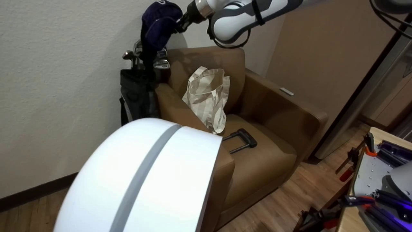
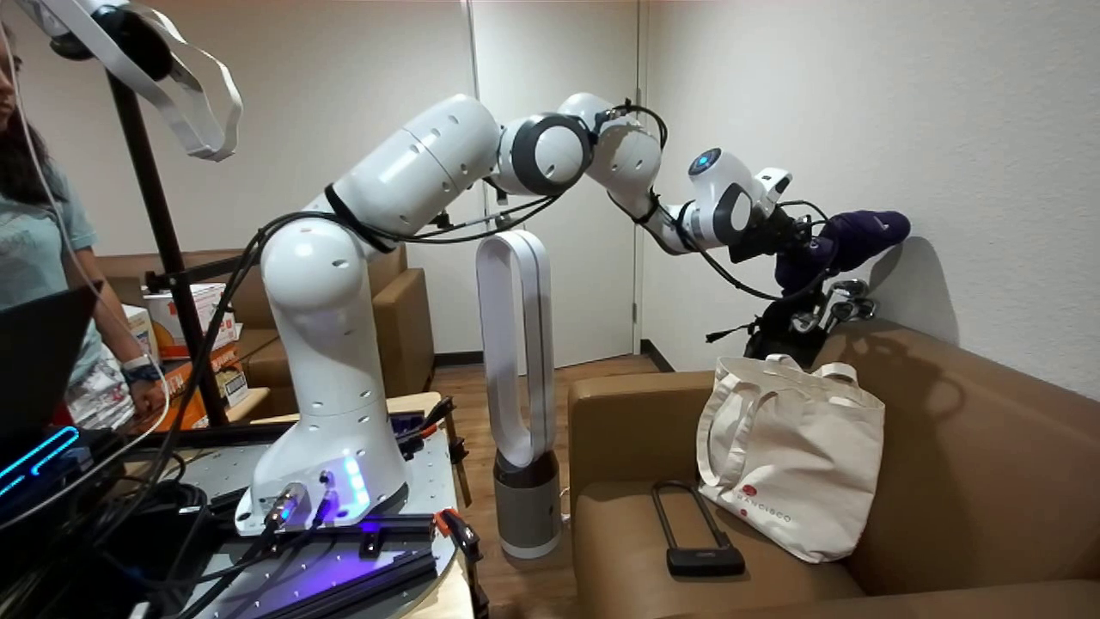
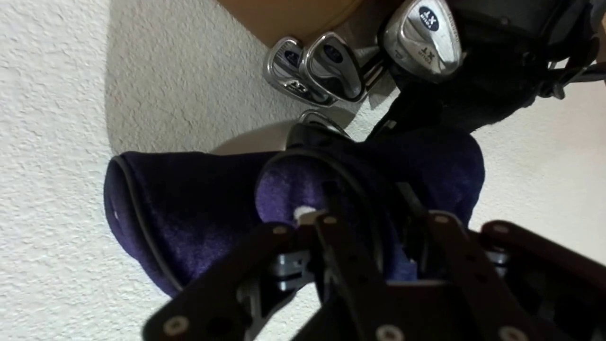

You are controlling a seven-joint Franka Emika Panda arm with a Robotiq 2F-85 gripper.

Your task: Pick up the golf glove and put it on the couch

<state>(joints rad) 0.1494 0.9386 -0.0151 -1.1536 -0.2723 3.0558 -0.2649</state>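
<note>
Well past the bench's edge, the hand straddles one cover beside another cover, grip unclear; the couch holds one bag.

2 exterior views look down, sharing the couch and 1 bench edge; the wrist view closely faces headcovers.

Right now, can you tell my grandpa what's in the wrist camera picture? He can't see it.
The robot's dark gripper is at the bottom, over purple, velvety golf-club covers; whether it grips one is unclear. Above are shiny metal club heads and a black bag, with a pale, bumpy wall behind.
</note>
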